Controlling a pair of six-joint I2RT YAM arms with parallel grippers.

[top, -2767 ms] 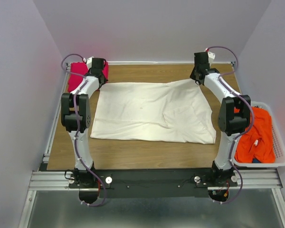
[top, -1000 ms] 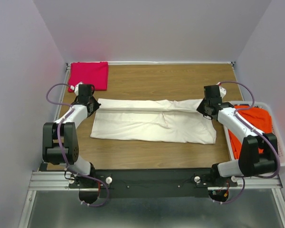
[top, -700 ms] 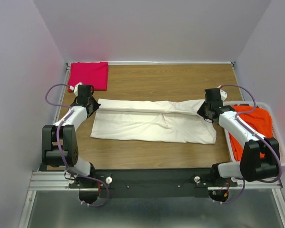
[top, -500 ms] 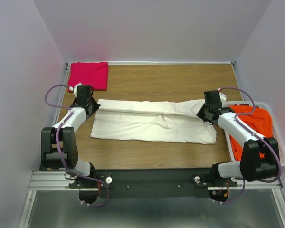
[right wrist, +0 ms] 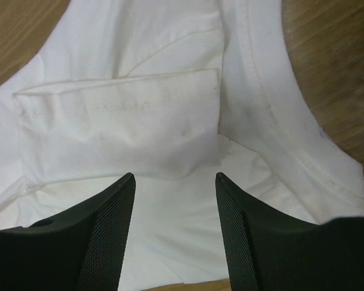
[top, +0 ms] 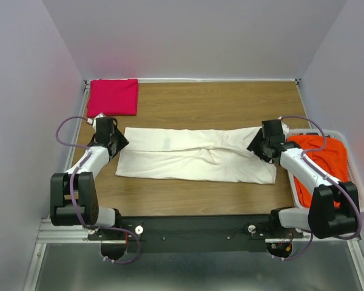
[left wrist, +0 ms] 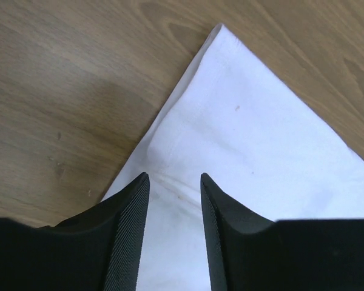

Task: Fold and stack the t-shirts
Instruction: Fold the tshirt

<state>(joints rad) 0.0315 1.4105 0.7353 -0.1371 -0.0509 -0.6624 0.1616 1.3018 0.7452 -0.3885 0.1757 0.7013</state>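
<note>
From above, we see the cream-white t-shirt [top: 194, 154] lying in the middle of the wooden table [top: 212, 103] as a long folded band running from 9 o'clock to 3 o'clock, its far half laid over the near half with a few creases near the centre. Our left gripper [top: 117, 142] sits at the band's 9 o'clock end and our right gripper [top: 256, 147] at its 3 o'clock end, both low over the cloth. In the left wrist view the left gripper [left wrist: 173, 182] has its two black fingers [left wrist: 130, 230] spread apart, the shirt's corner [left wrist: 261, 139] lying flat on the wood [left wrist: 60, 91] between and beyond them, with nothing pinched. In the right wrist view the right gripper [right wrist: 175, 179] is likewise parted, its ribbed pads [right wrist: 112, 230] standing well clear of each other above the white fabric [right wrist: 139, 109], where a folded sleeve and a stitched hem show; bare wood [right wrist: 327, 48] lies at 1 o'clock. The magenta-pink t-shirt [top: 113, 97] rests folded square at the table's 10 o'clock corner, well apart from the white one. The orange-red t-shirt [top: 333, 157] lies crumpled in the white laundry basket [top: 343, 133] at 3 o'clock, just beside the table's edge and partly behind our right arm.
</note>
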